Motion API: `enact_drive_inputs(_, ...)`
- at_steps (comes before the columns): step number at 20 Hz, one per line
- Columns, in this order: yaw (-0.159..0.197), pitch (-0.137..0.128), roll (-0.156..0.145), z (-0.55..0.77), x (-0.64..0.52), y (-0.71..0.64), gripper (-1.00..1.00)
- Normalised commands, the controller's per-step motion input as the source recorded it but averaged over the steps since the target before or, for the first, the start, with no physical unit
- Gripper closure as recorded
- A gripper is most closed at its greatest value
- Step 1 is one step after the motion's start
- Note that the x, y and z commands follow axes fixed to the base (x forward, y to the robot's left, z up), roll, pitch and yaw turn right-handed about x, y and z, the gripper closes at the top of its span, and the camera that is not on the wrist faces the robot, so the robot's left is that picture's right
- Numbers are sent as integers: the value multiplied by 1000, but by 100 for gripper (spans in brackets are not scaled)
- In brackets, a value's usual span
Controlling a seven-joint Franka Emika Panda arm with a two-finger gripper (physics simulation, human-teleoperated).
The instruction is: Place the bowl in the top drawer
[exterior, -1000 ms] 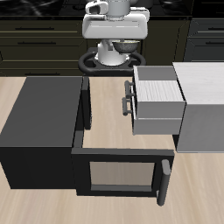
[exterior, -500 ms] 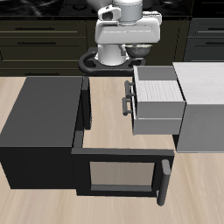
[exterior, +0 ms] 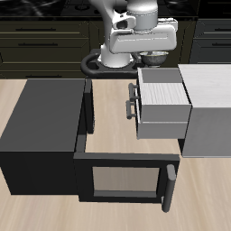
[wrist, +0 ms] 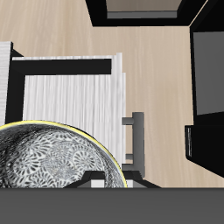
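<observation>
Exterior view: gripper (exterior: pixel 152 60) high behind top drawer (exterior: pixel 163 97), bowl (exterior: pixel 154 60) visible beneath it; black cabinet (exterior: pixel 45 126) on desk (exterior: pixel 113 97). Wrist view: bowl fills foreground above drawer's striped top; jaws' state cannot be told.

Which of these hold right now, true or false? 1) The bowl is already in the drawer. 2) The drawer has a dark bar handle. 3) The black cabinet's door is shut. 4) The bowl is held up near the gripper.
1) False: the bowl hangs above the drawer, not in it.
2) True: the handle is dark.
3) False: the black cabinet's door stands swung open.
4) True: the bowl sits close under the gripper.
</observation>
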Motion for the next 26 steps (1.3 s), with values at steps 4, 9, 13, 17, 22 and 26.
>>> enact_drive_inputs(4,11,15,23,-118,46,116,100)
enact_drive_inputs(9,-7,34,17,-140,52,89,100)
enact_drive_inputs(13,7,33,4,-201,57,-8,100)
enact_drive_inputs(17,-9,46,6,-200,28,-42,100)
enact_drive_inputs(22,-6,69,16,-340,63,9,100)
enact_drive_inputs(26,11,53,14,-221,14,18,100)
